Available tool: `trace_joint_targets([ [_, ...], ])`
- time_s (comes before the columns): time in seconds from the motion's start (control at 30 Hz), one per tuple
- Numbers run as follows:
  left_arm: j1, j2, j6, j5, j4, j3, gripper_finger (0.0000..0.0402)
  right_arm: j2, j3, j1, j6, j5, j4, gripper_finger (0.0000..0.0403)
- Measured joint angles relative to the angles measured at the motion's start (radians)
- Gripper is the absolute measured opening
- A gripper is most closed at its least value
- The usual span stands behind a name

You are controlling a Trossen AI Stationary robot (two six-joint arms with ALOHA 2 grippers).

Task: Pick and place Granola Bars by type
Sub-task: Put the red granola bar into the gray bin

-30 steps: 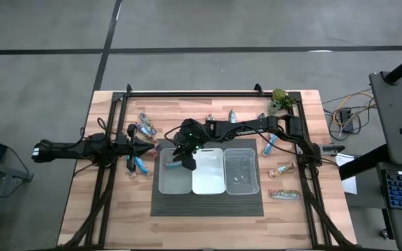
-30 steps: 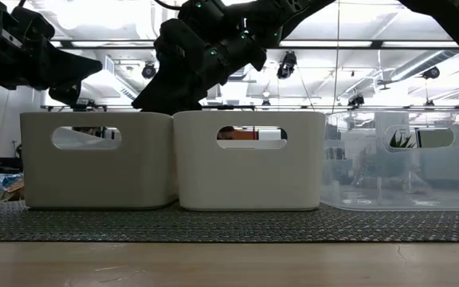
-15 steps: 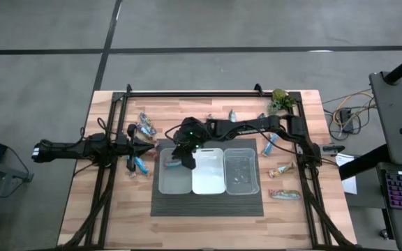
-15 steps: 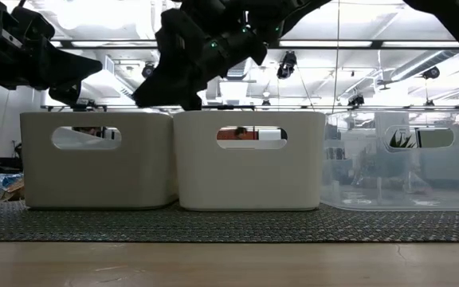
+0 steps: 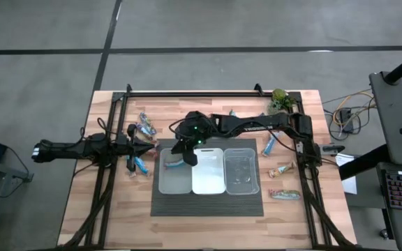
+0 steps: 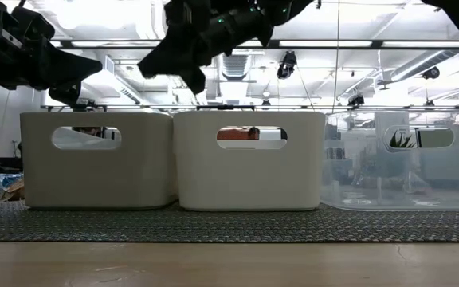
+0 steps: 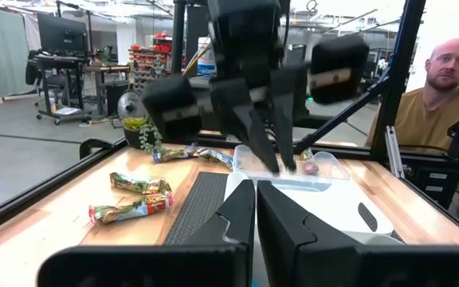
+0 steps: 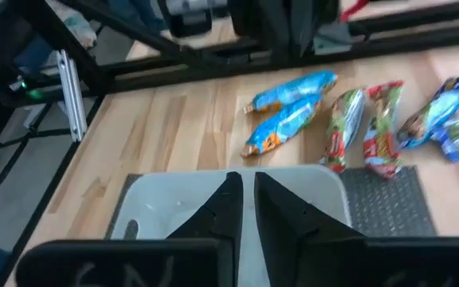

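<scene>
My right gripper (image 5: 187, 155) hangs shut and holds nothing, above the left bin (image 5: 165, 183), clear of its rim in the low view (image 6: 183, 76). A blue granola bar (image 5: 174, 162) lies inside that bin. More granola bars lie on the wood: blue ones (image 8: 289, 108) and red-green ones (image 8: 365, 131) left of the bins, others (image 5: 281, 169) on the right. My left gripper (image 5: 151, 148) waits shut at the left, level, next to a blue bar (image 5: 139, 165).
Three bins stand in a row on a dark mat (image 5: 208, 203): left, white middle (image 5: 208, 183), clear right (image 5: 241, 183). A green plant (image 5: 280, 100) sits at the far right corner. A black frame rail (image 5: 194, 93) runs along the far edge. A person (image 7: 441, 104) sits beyond the table.
My right gripper has risen from inside the left bin to above its rim, and its fingers have drawn together. The blue bar has stayed down in the bin.
</scene>
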Motion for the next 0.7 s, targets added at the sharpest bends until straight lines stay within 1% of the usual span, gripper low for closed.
trace_joint_targets([
  [0.2,0.000,0.000,0.000,0.000,0.000,0.000,0.0000,-0.058,0.000,-0.024,0.000,0.009,-0.001,0.0028],
  [0.47,0.000,0.000,0.000,0.000,0.000,0.000,0.0000,-0.133,0.000,-0.085,-0.007,0.010,-0.011,0.0028],
  [0.7,0.000,0.000,0.000,0.000,0.000,0.000,0.0000,-0.177,0.001,-0.121,-0.064,0.041,-0.117,0.0028],
])
